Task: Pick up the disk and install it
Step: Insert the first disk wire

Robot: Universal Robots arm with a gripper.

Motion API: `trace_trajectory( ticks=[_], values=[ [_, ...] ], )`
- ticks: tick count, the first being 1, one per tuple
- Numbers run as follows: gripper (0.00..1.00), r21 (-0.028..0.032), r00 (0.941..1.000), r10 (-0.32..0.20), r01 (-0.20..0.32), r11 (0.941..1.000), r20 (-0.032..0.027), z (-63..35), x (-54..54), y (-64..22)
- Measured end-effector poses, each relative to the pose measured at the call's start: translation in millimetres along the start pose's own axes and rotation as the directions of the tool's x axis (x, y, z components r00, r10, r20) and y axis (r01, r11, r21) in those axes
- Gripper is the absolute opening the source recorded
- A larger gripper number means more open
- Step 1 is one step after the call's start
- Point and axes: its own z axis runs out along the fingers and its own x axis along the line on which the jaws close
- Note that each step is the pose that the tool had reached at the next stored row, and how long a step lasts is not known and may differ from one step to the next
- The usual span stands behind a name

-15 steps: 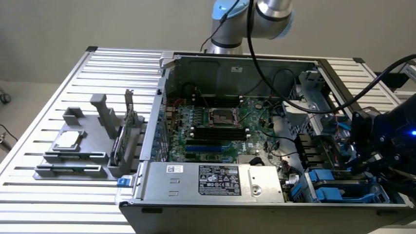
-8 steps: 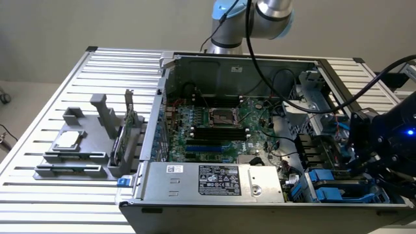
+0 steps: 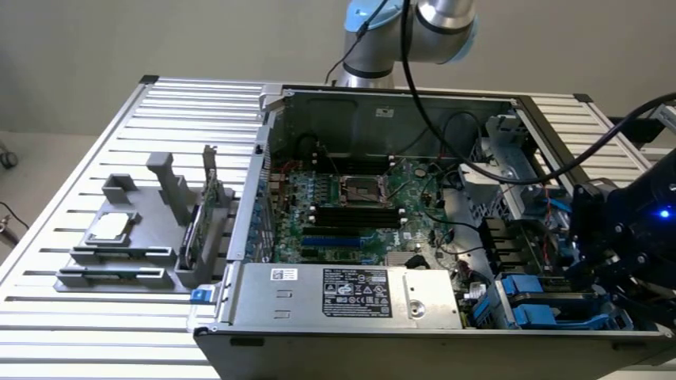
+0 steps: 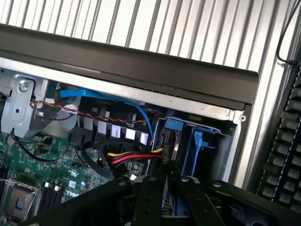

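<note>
The gripper (image 4: 164,188) hangs over the blue drive bays (image 4: 188,141) in the open computer case (image 3: 349,103), fingers nearly closed on what looks like the disk (image 4: 165,200) edge-on, not yet seated.

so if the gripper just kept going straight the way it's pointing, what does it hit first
Most likely the blue drive bay in the corner of the open computer case: the gripper points straight at it in the wrist view. The red and yellow cables lie just beside that line. Depth is hard to judge.
</note>
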Motion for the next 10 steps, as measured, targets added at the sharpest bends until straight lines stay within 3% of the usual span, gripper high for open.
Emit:
trace_trajectory(
  ticks=[10],
  values=[
    [0.18,-0.0056,0.9992,0.04,-0.04,0.9992,0.0087,2.5,4.4,0.7]
  ],
)
